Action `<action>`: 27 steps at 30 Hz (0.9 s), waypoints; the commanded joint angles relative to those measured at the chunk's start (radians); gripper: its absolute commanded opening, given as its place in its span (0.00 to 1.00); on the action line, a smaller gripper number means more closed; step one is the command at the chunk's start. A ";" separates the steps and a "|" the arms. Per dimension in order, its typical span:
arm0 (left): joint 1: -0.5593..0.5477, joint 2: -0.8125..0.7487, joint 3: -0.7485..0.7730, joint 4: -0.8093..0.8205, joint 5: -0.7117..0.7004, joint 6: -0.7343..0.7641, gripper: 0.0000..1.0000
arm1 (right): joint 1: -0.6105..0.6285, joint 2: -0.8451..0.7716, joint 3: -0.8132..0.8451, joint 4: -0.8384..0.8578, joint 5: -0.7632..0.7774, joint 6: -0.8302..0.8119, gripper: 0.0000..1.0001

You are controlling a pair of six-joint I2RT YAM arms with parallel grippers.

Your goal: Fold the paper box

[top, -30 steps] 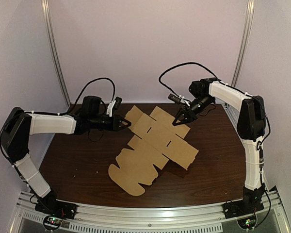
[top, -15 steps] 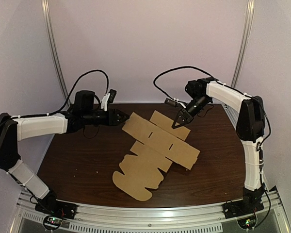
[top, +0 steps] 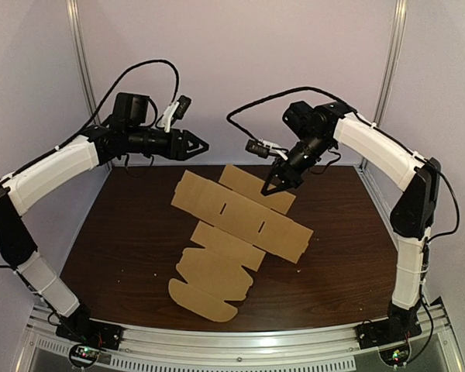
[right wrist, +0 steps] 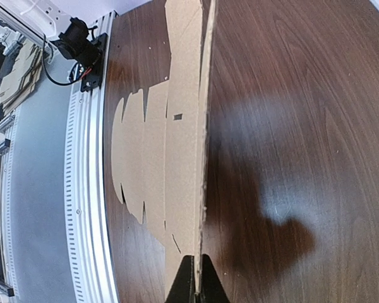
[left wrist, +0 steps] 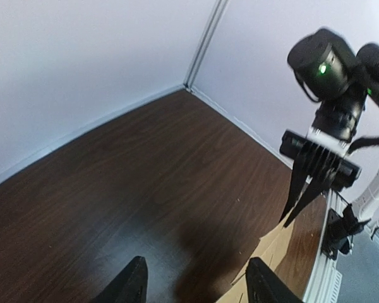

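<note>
Plainly, there is one flat brown cardboard box blank (top: 240, 225), unfolded, in the middle of the dark brown wooden surface (top: 116, 232) in the top view, and two white-and-black arms. The right arm (top: 372, 143) reaches in from the upper right of that frame. The right jaws are closed to a thin pinch on the blank's far flap, which is held up off the surface, while the other panels lie flat toward the lower centre.

From the right wrist, the blank (right wrist: 180, 126) runs up the frame left of centre. The gripped flap is seen edge-on as a thin line, with its top cut off by the upper edge. The fingertips (right wrist: 205, 291) show only at the bottom centre.

The left arm (top: 54, 167) is high in the upper left of the top view, well apart from the blank. The left jaws are spread wide and hold nothing.

From the left wrist, two dark fingertips (left wrist: 136, 284) poke in at the bottom edge. Only a sliver of the blank (left wrist: 268, 252) shows at the lower right. The right arm (left wrist: 331, 63) hangs in the upper right, slightly blurred.
</note>
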 commanded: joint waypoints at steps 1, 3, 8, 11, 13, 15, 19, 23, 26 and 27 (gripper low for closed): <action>0.002 0.071 0.052 -0.159 0.214 0.093 0.56 | 0.006 -0.029 0.048 -0.216 -0.057 0.005 0.00; 0.000 0.071 0.043 -0.124 0.273 0.083 0.58 | 0.006 -0.023 0.047 -0.219 -0.069 0.015 0.00; -0.015 0.080 0.034 -0.086 0.284 0.077 0.60 | 0.006 -0.015 0.056 -0.221 -0.087 0.014 0.00; -0.032 0.098 0.042 -0.086 0.280 0.079 0.58 | 0.006 -0.010 0.067 -0.217 -0.097 0.021 0.00; -0.044 0.106 0.047 -0.088 0.271 0.087 0.57 | 0.006 -0.005 0.074 -0.217 -0.110 0.028 0.00; -0.056 0.114 0.055 -0.088 0.260 0.096 0.55 | 0.006 0.001 0.081 -0.220 -0.124 0.033 0.00; -0.086 0.131 0.084 -0.101 0.229 0.127 0.48 | 0.006 0.021 0.095 -0.237 -0.140 0.038 0.00; -0.118 0.150 0.121 -0.149 0.176 0.174 0.39 | 0.005 0.035 0.102 -0.241 -0.150 0.047 0.00; -0.132 0.154 0.125 -0.145 0.161 0.182 0.39 | 0.006 0.037 0.102 -0.240 -0.160 0.046 0.00; -0.134 0.153 0.125 -0.142 0.148 0.185 0.42 | 0.005 0.037 0.102 -0.242 -0.164 0.046 0.00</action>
